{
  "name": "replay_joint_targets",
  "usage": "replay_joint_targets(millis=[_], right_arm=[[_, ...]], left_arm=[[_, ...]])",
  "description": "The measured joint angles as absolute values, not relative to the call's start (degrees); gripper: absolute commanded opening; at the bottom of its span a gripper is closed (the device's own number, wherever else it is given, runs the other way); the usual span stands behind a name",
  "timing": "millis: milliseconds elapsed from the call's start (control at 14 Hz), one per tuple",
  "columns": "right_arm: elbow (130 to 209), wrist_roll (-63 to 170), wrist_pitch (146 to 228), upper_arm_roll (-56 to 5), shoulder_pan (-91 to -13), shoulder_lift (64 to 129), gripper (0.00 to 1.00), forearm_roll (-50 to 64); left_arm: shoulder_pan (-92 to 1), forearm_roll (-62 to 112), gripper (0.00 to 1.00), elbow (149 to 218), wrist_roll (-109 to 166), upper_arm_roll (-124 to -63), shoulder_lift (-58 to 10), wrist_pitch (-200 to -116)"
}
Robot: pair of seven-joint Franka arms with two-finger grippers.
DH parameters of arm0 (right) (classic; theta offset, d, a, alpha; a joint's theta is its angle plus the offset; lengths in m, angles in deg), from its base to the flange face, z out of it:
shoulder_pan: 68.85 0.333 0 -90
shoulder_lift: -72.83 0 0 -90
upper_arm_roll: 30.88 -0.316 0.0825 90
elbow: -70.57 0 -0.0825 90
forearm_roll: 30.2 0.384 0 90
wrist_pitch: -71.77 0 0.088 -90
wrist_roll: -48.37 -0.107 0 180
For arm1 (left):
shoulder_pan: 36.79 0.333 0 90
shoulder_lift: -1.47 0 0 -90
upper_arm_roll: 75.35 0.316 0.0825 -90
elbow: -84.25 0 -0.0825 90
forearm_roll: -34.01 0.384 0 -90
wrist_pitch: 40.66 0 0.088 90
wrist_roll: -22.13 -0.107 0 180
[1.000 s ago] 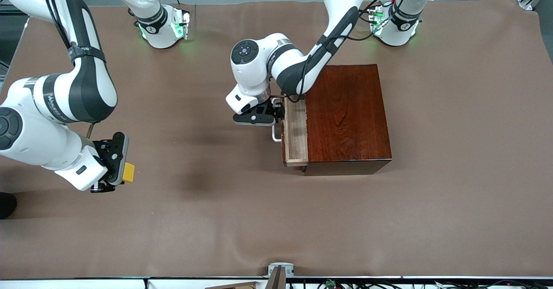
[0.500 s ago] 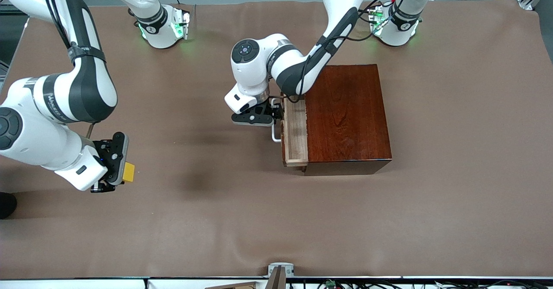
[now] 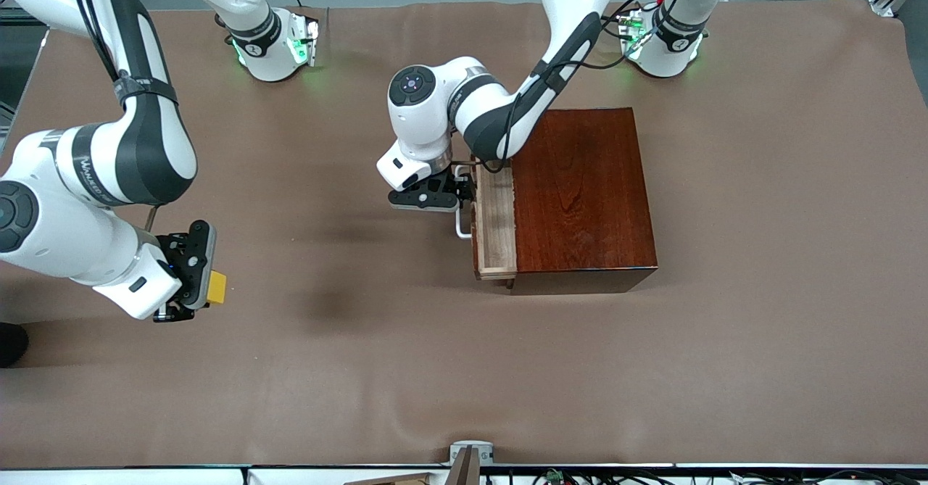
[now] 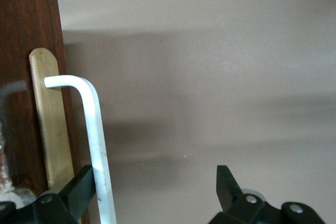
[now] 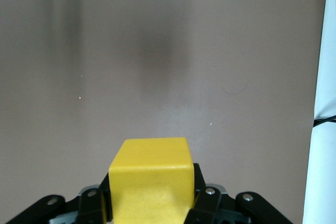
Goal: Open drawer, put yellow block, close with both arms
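Observation:
The reddish-brown wooden box (image 3: pixel 580 188) stands mid-table with its drawer (image 3: pixel 496 224) slid partly out toward the right arm's end, showing a strip of pale wood lining. My left gripper (image 3: pixel 466 192) is at the drawer's white handle (image 3: pixel 462 225). In the left wrist view the left gripper (image 4: pixel 155 182) is open, and the handle (image 4: pixel 97 135) stands between the jaws against one finger, in front of the dark drawer front (image 4: pixel 21 77). My right gripper (image 3: pixel 205 285) hovers over the cloth near the right arm's end, shut on the yellow block (image 3: pixel 217 288). The block (image 5: pixel 149 166) fills the right gripper (image 5: pixel 150 195).
Brown cloth (image 3: pixel 377 369) covers the whole table. The left arm's forearm (image 3: pixel 507 115) crosses over the box's corner. Both arm bases (image 3: pixel 279 46) stand along the edge farthest from the front camera. A small mount (image 3: pixel 471 454) sits at the nearest edge.
The left gripper has crept slightly toward the right arm's end at the handle. The right arm and its yellow block have barely shifted.

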State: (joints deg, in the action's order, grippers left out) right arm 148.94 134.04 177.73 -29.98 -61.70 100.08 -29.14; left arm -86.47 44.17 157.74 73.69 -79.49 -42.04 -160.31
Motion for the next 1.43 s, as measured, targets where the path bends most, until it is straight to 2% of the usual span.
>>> replay_joint_targets(millis=[429, 714, 1071, 1214, 1429], right_arm=[[148.87, 135.34, 177.54, -29.99, -61.7, 99.32, 0.0, -29.14], [148.87, 135.61, 177.32, -30.11, -61.7, 99.27, 0.0, -29.14], [148.87, 136.35, 177.27, -30.85, -61.7, 99.27, 0.0, -29.14], [148.87, 136.41, 177.27, -31.83, -61.67, 99.26, 0.0, -29.13], [148.87, 136.43, 177.27, -32.94, -60.25, 99.25, 0.0, -29.09]], left_arm=[[-86.46, 44.17, 1.0, 157.82, 73.69, -79.55, -42.02, -160.46], [-86.79, 43.17, 1.0, 157.56, 73.68, -81.02, -42.07, -165.77], [-86.24, 40.59, 1.0, 156.04, 73.68, -81.03, -41.49, -166.25], [-85.96, 40.01, 1.0, 155.73, 73.7, -80.81, -40.14, -165.37], [-84.02, 37.74, 1.0, 154.84, 73.74, -80.58, -35.17, -159.74]])
